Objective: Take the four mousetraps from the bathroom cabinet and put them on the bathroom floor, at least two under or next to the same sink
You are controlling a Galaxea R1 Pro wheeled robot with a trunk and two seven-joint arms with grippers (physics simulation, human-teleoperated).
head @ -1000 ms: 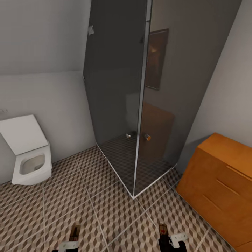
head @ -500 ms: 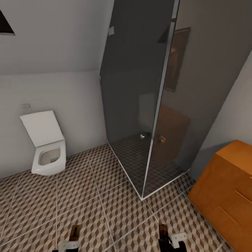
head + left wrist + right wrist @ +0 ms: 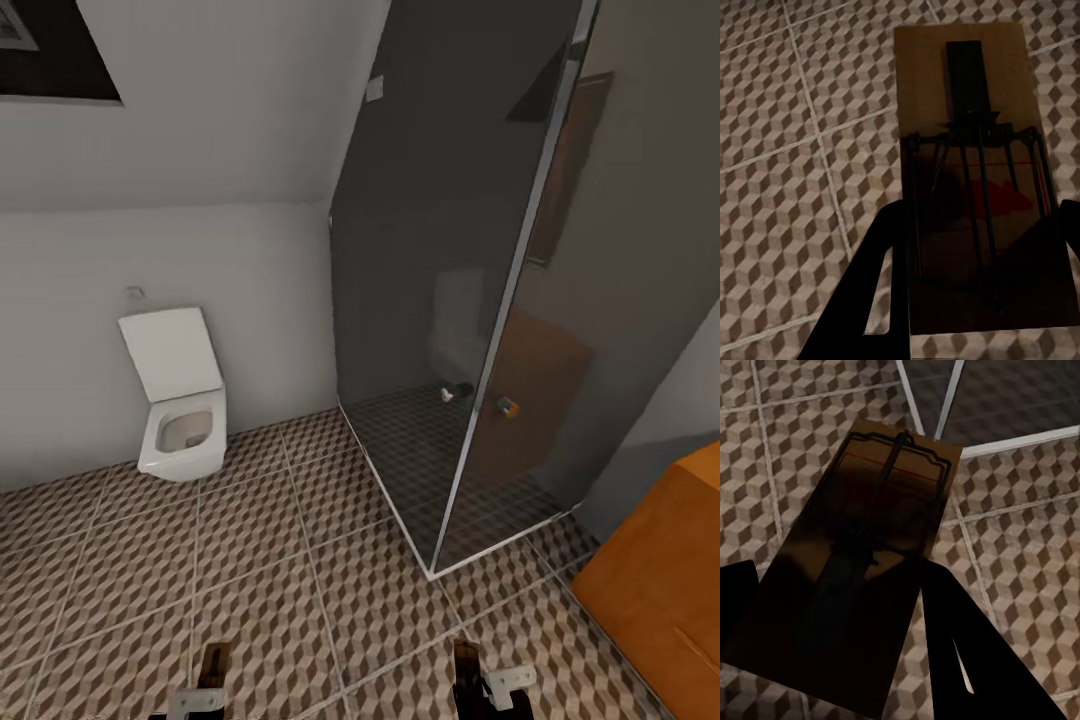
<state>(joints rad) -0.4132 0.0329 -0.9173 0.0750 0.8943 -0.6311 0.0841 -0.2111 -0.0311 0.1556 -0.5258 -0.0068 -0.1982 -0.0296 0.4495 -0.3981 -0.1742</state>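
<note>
A: Since each gripper carries a mousetrap, how far does the job look?

B: Partway, by the look of it. The bathroom floor [image 3: 300,590] spreads across the head view with no trap lying on it, and no sink is in sight, so all the setting down seems left to do. The dark glass shower enclosure [image 3: 470,300] stands ahead, the cabinet [image 3: 665,580] sits at the right edge, and a white toilet [image 3: 183,415] hangs on the far wall.

A: And the traps themselves?

B: The left gripper [image 3: 975,300] is pinching one mousetrap [image 3: 967,150]; its dark fingers [image 3: 862,292] flank the board's near end, and the board juts forward over the tiles, spring and red mark facing the camera. The right gripper [image 3: 832,652] is clamped on the other mousetrap [image 3: 870,562] the same way, that board reaching out toward the shower's pale sill. No other traps are in view.

A: Next need?

B: Probably finding the sink, then lowering both boards beside it.
</note>
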